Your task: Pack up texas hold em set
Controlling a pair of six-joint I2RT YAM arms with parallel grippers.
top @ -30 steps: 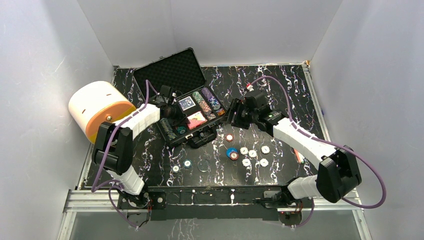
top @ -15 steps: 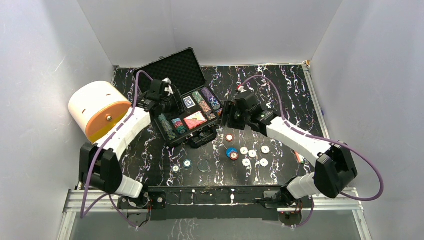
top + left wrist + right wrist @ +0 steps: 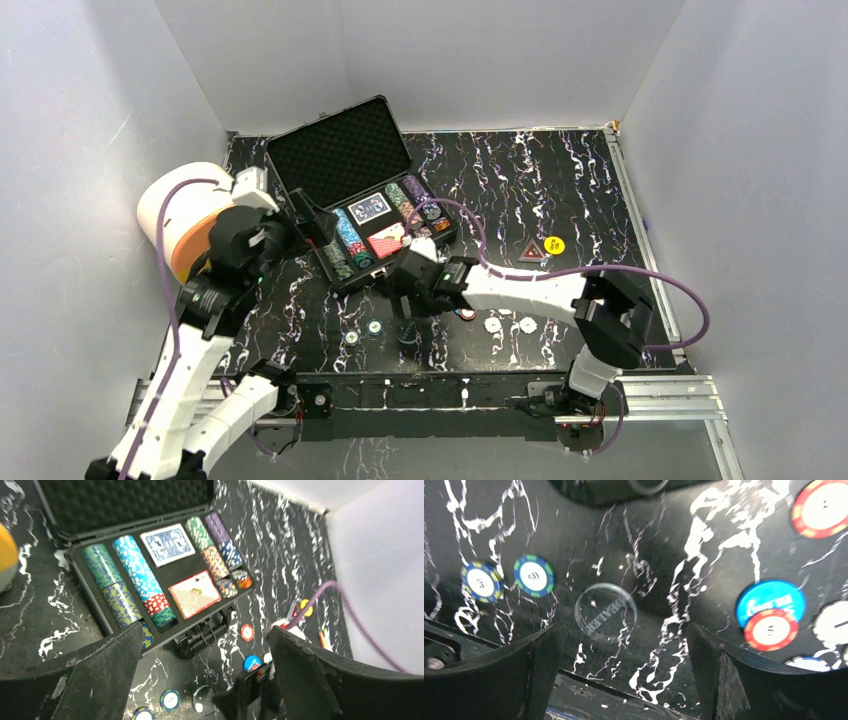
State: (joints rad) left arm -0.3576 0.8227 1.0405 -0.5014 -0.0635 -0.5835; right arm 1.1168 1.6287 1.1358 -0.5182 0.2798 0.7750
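- Now that both arms have left the case [image 3: 340,155], it lies open at the far left, with chip rows [image 3: 137,572] seated in its foam.
- Left gripper [image 3: 204,632] has drawn back to the left, jaws released and empty.
- Right gripper [image 3: 623,630] has swung near, jaws spread over the clear dealer disc [image 3: 605,612].
- Loose chips [image 3: 493,324] lie on the near table and are probably next to pack.

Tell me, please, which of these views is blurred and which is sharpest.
Right wrist view: smeared, the clear dealer disc and the loose chips look soft. Left wrist view: fairly crisp on the open case, softer towards the edges. Top external view: sharpest, evenly lit, no strong glare.
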